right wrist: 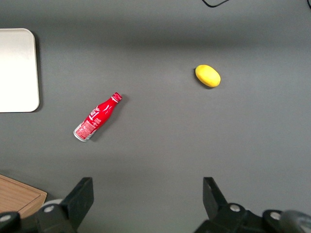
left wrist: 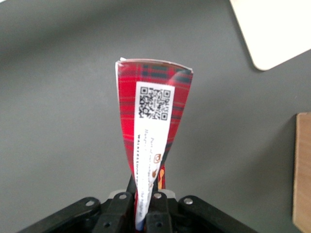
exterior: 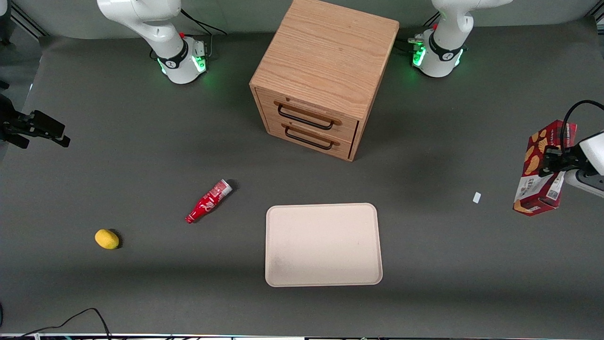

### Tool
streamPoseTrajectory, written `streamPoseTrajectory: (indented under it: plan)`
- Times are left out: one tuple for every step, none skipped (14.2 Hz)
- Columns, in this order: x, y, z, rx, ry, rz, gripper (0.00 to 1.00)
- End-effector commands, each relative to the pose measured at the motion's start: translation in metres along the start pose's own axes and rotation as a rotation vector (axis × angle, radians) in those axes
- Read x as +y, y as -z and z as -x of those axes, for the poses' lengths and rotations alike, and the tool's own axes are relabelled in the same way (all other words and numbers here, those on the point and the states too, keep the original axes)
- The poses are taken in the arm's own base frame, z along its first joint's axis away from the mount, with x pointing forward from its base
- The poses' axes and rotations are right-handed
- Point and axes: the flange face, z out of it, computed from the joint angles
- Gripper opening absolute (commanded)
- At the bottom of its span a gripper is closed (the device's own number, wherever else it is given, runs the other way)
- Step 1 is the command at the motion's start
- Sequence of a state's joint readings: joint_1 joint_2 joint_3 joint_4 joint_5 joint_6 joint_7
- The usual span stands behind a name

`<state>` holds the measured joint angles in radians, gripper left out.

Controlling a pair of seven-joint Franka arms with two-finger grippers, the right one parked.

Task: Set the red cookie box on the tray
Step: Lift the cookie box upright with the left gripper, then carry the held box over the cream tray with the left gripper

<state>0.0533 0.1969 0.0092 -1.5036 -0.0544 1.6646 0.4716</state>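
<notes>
The red cookie box point(exterior: 538, 174) is a slim dark-red plaid carton with cookie pictures. It hangs nearly on end above the table at the working arm's end, its labelled end lowest. My gripper point(exterior: 557, 160) is shut on it about halfway along its length. In the left wrist view the box point(left wrist: 150, 116) sticks out from between the gripper point(left wrist: 144, 204) fingers, its QR-code label facing the camera. The cream tray point(exterior: 323, 244) lies flat and bare near the front of the table, well away from the box toward the table's middle. One corner of the tray point(left wrist: 277, 29) shows in the wrist view.
A wooden drawer cabinet point(exterior: 321, 71) stands farther from the front camera than the tray; its edge point(left wrist: 303, 174) shows in the wrist view. A red soda bottle point(exterior: 209, 200) and a yellow lemon point(exterior: 107, 238) lie toward the parked arm's end. A small white scrap point(exterior: 476, 197) lies near the box.
</notes>
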Motion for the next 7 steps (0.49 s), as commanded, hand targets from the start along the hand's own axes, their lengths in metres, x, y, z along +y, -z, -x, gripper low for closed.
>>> streamPoseTrajectory:
  plan:
    - [0.047,0.015,-0.041,-0.007,0.078,0.013,0.00]
    - [0.071,0.012,-0.057,-0.012,0.110,0.022,0.00]
    - [0.094,0.009,-0.075,-0.008,0.150,0.030,0.00]
    - [0.119,0.003,-0.093,0.001,0.188,0.040,0.00]
    - [0.144,-0.004,-0.112,0.009,0.221,0.046,0.00]
    - [0.171,-0.015,-0.134,0.016,0.248,0.051,0.00]
    - [0.193,-0.028,-0.153,0.026,0.276,0.056,0.00]
